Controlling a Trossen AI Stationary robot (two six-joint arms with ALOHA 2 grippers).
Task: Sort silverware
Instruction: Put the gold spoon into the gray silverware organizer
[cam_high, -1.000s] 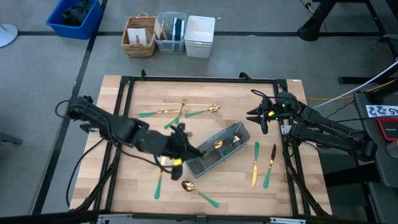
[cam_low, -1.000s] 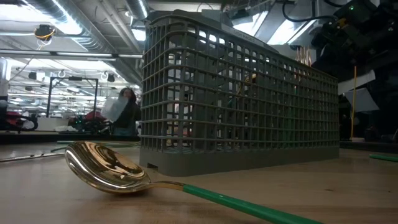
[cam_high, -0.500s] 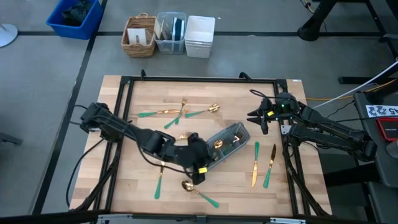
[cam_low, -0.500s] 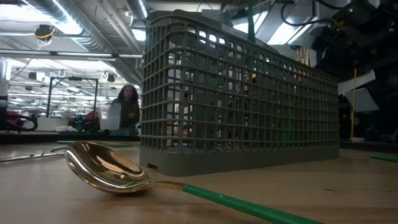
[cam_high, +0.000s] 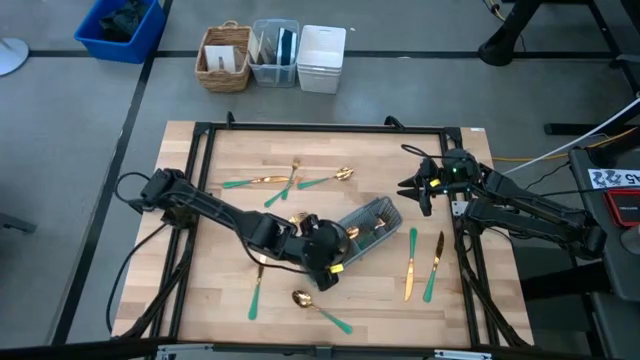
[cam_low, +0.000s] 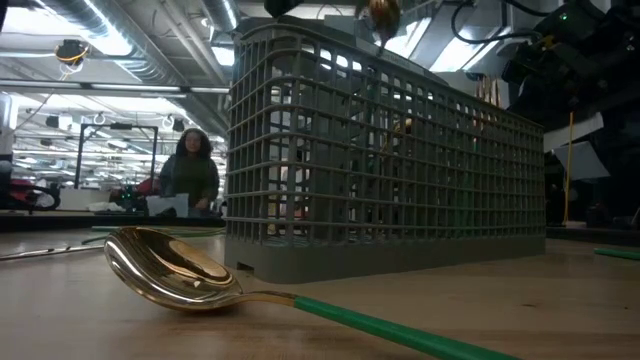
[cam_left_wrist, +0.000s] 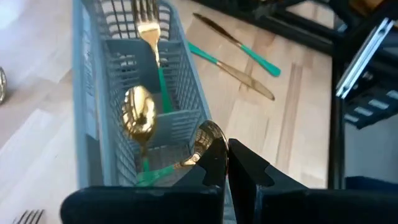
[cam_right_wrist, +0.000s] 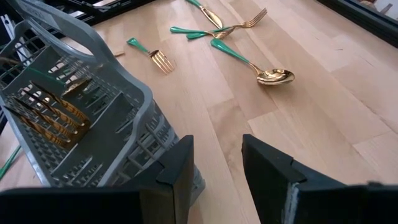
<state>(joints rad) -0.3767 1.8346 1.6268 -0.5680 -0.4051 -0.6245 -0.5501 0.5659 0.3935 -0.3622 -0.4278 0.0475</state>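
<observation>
The grey slotted caddy (cam_high: 362, 235) stands slantwise at the table's middle. It holds a gold fork (cam_left_wrist: 147, 25) and a gold spoon (cam_left_wrist: 138, 115), both with green handles. My left gripper (cam_high: 328, 268) is over the caddy's near end, shut on another gold spoon (cam_left_wrist: 208, 138), whose head shows above the caddy's rim (cam_low: 380, 15). My right gripper (cam_high: 425, 187) waits open by the table's right edge, with nothing between its fingers (cam_right_wrist: 214, 168). Loose silverware lies around: forks and a spoon at the far side (cam_high: 290, 182), two knives on the right (cam_high: 422, 265), a spoon in front (cam_high: 318, 308). My left gripper pinches the spoon between its two fingers at the edge of the gold bowl (cam_left_wrist: 211, 148), near the neck. The fingers slant down from the table's left side. The spoon hangs head up, its green handle (cam_left_wrist: 155, 176) reaching down into the caddy's near compartment.
A fork (cam_high: 257, 292) lies left of the front spoon (cam_low: 180, 270). A black frame (cam_high: 200, 135) runs round the table. Beyond the far edge stand a basket and bins (cam_high: 272, 55). A person (cam_low: 190, 175) is in the room behind.
My left gripper has gone toward the table's right and near edges and down to the caddy's near end, tipping more steeply. The spoon it holds has sunk with it, handle first, into the caddy; only its gold head now stands above the rim.
</observation>
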